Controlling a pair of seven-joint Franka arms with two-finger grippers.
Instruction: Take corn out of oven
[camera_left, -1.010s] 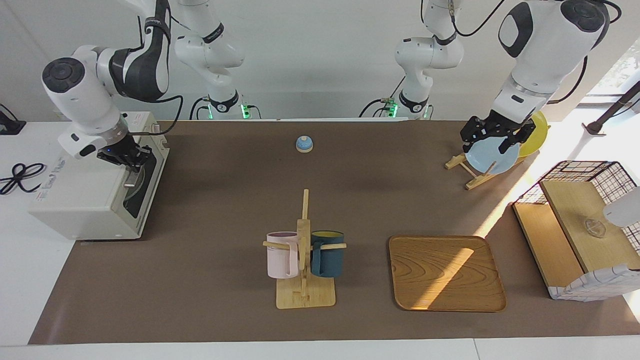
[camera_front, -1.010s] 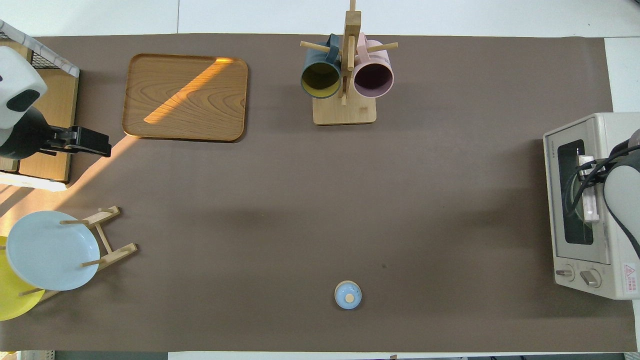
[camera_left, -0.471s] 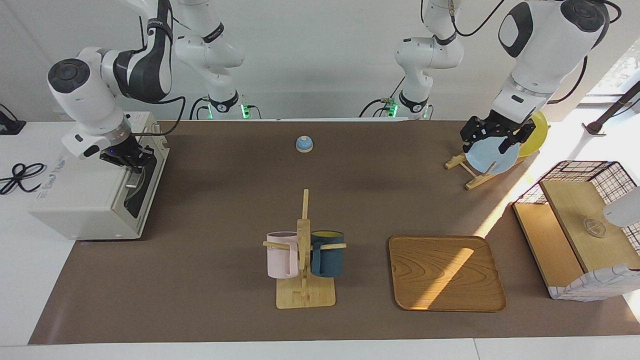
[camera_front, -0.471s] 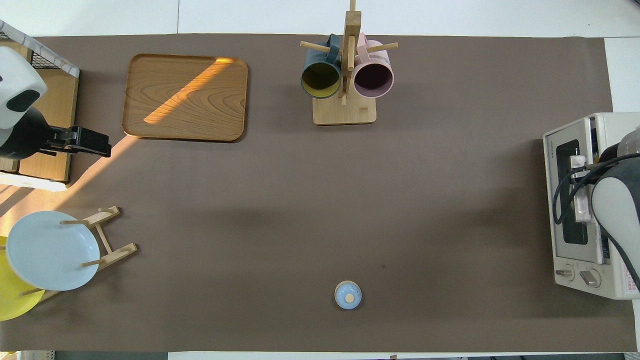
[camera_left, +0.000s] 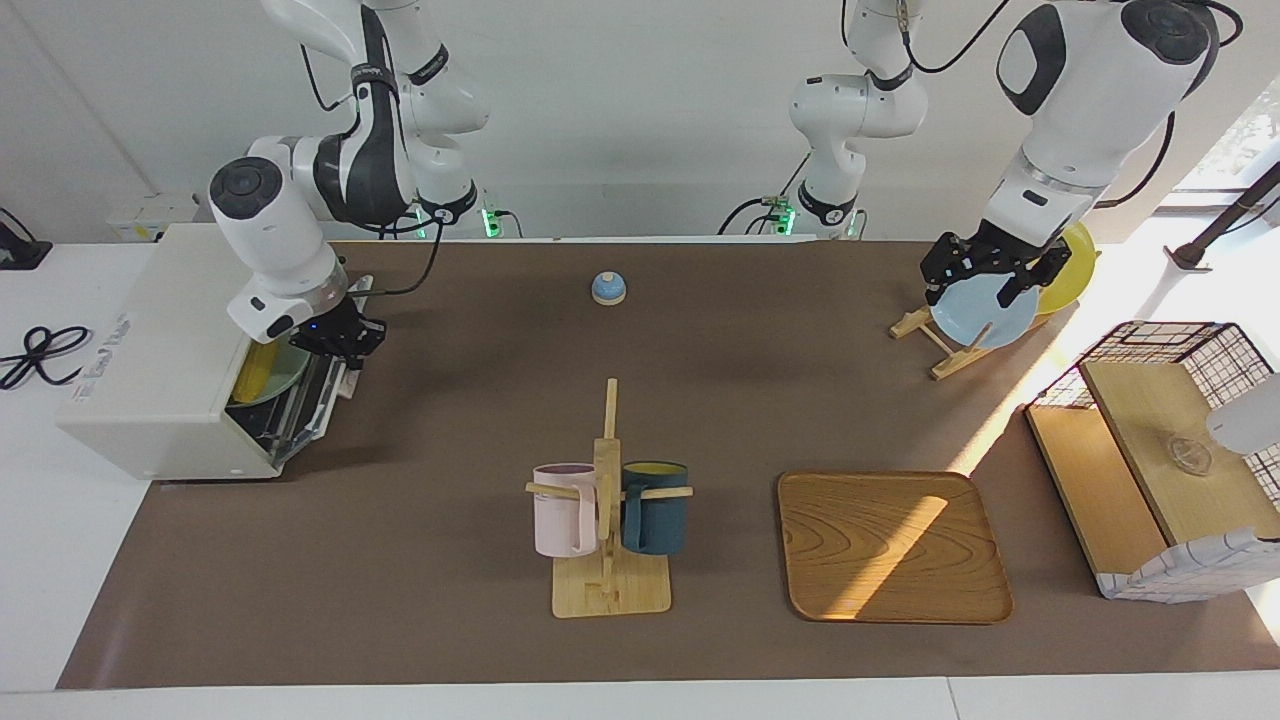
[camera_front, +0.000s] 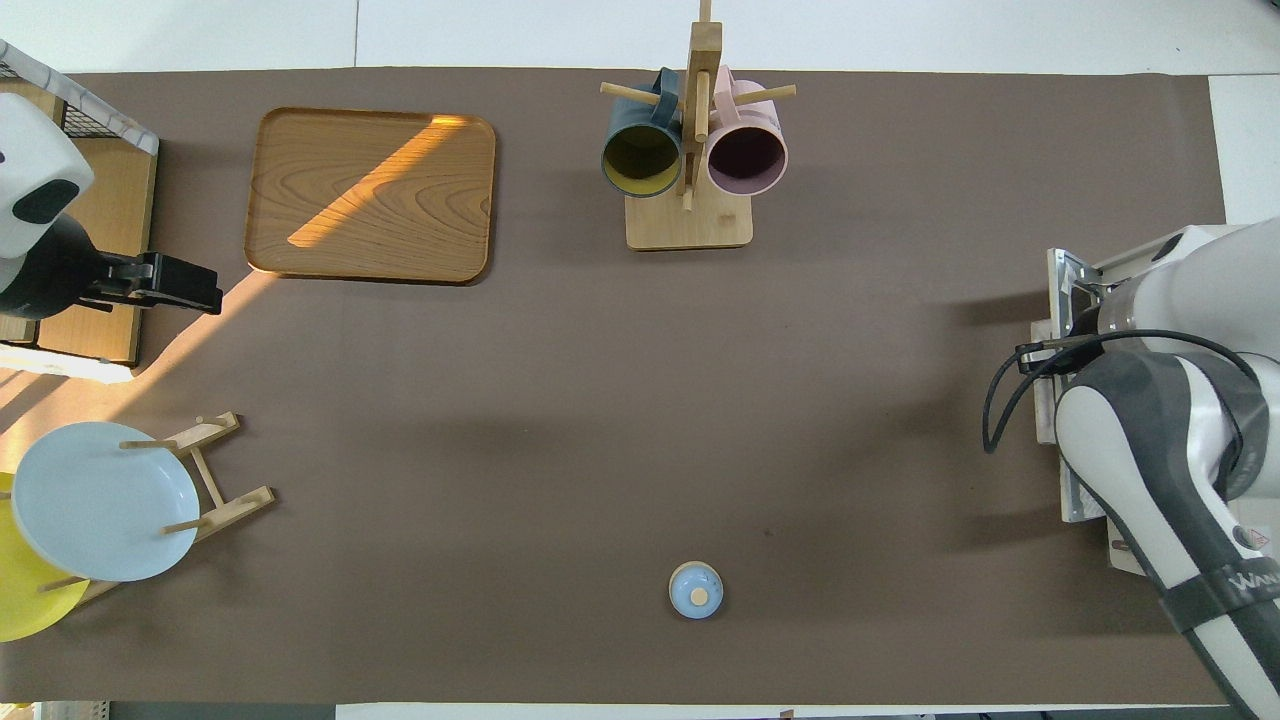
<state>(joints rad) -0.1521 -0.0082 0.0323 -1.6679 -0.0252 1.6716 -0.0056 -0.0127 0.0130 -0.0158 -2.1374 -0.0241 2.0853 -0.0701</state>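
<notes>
At the right arm's end of the desk | right gripper (camera_left: 345, 345) jaws shut against the lowered door of the boxy off-white toaster oven (camera_left: 150, 370) | bright yellow bumpy corn cob (camera_left: 257, 372) lies inside, past the jaws | advice: swing door fully down, back away | left gripper (camera_left: 985, 285) waits, jaws apart.

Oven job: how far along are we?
Done: the oven door is pulled down open, showing the corn inside. In hand: the right end effector, shut, is at the door's edge. The left end effector waits over the desk between the tray and the plate rack. Left: reach in, grip the corn, take it out.
</notes>
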